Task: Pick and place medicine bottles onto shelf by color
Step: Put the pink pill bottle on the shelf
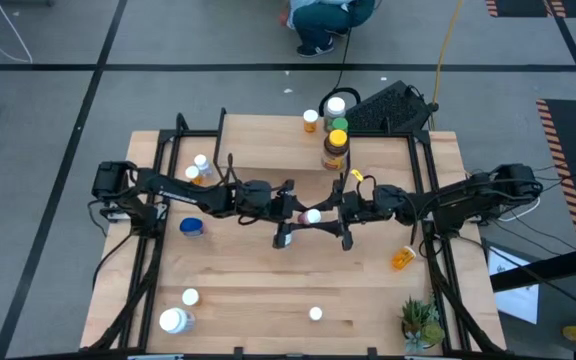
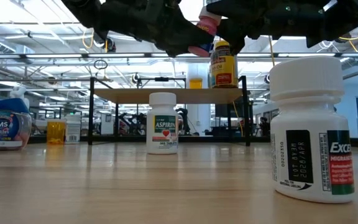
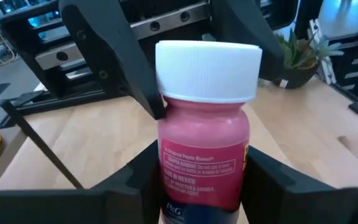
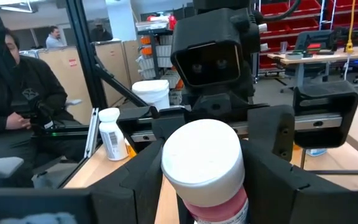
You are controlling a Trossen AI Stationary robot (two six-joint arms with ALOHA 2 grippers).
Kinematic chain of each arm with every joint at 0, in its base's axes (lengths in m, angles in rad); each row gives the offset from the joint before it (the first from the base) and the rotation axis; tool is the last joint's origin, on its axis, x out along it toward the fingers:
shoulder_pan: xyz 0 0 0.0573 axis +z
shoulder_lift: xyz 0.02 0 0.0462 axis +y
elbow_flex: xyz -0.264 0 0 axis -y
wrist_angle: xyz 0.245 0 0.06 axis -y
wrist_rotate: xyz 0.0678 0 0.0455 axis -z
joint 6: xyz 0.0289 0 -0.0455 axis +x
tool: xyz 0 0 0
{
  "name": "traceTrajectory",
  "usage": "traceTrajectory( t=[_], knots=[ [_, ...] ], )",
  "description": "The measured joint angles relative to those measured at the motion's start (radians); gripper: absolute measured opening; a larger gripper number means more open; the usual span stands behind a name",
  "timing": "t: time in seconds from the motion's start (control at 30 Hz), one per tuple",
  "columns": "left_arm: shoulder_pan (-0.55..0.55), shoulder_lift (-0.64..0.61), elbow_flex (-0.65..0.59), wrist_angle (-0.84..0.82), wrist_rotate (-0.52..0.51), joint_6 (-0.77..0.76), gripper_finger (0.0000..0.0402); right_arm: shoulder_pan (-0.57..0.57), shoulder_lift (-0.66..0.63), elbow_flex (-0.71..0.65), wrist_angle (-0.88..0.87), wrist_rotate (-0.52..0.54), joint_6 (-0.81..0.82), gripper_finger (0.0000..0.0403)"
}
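my two arms reached in from opposite sides and met over the middle of the table (image 1: 268,280), stretched out nearly level above the wood. between them sat a pink bottle (image 1: 312,216) with a white cap, raised off the tabletop. my left gripper (image 3: 197,180) had its fingers pressed against the bottle's lower body, where the label is. my right gripper (image 4: 207,180) had dark fingers on either side of the neck just under the cap — only the left claw was clamped on the bottle. in the low view it hung tilted (image 2: 202,37), well above the boards.

the shelf (image 2: 166,95) stood at the far side of the table with an amber bottle with a yellow lid (image 1: 336,146) standing on it; beside that were a small orange bottle (image 1: 311,120) and a white-capped one (image 1: 335,106), though i could not tell whether those stood on the board or behind it. an aspirin bottle (image 2: 163,122) stood on the table in front of the shelf, a blue tums jar (image 2: 4,129) off to my left, and a big white excedrin bottle (image 2: 307,127) close to the low camera, its label cut off at the edge. an orange bottle (image 1: 403,259) lay tipped near my right arm.

the pink bottle's bottom was hidden behind my own fingers, and its small print was too blurred to read. a person (image 4: 17,93) sat beyond the table, mostly cut off.
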Motion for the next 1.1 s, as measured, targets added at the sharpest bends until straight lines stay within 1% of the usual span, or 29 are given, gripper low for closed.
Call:
traceTrajectory(
  t=[0.2, 0.27, 0.33, 0.57, 0.63, 0.77, 0.87, 1.0, 1.1],
  knots=[
    [0.0, -0.001, 0.0, -0.006, -0.057, 0.008, 0.0162, -0.002, -0.003, 0.0, -0.01, -0.003, -0.004, 0.0185],
    [0.0, -0.001, 0.0, -0.005, -0.084, 0.009, 0.0162, -0.004, -0.016, 0.0, -0.031, 0.016, -0.021, 0.0191],
    [-0.002, -0.006, 0.001, -0.011, -0.117, 0.01, 0.0162, -0.003, -0.034, 0.0, -0.061, 0.067, -0.055, 0.0201],
    [-0.008, -0.031, -0.001, -0.084, -0.294, 0.006, 0.0162, 0.032, -0.163, -0.001, -0.236, 0.28, -0.18, 0.0259],
    [-0.009, -0.034, 0.001, -0.087, -0.334, 0.006, 0.0162, 0.051, -0.204, 0.007, -0.32, 0.351, -0.204, 0.0268],
    [-0.01, -0.031, 0.0, -0.092, -0.357, 0.005, 0.0162, 0.085, -0.241, 0.139, -0.66, 0.469, -0.194, 0.0273],
    [-0.01, -0.032, 0.0, -0.088, -0.357, 0.007, 0.0162, 0.107, -0.221, 0.265, -0.847, 0.494, -0.174, 0.0274],
    [-0.01, -0.032, 0.0, -0.076, -0.357, 0.007, 0.0161, 0.114, -0.165, 0.401, -0.991, 0.5, -0.183, 0.0274],
    [-0.01, -0.032, 0.0, -0.077, -0.357, 0.007, 0.016, 0.11, -0.108, 0.466, -1.045, 0.499, -0.191, 0.0274]
  ],
)
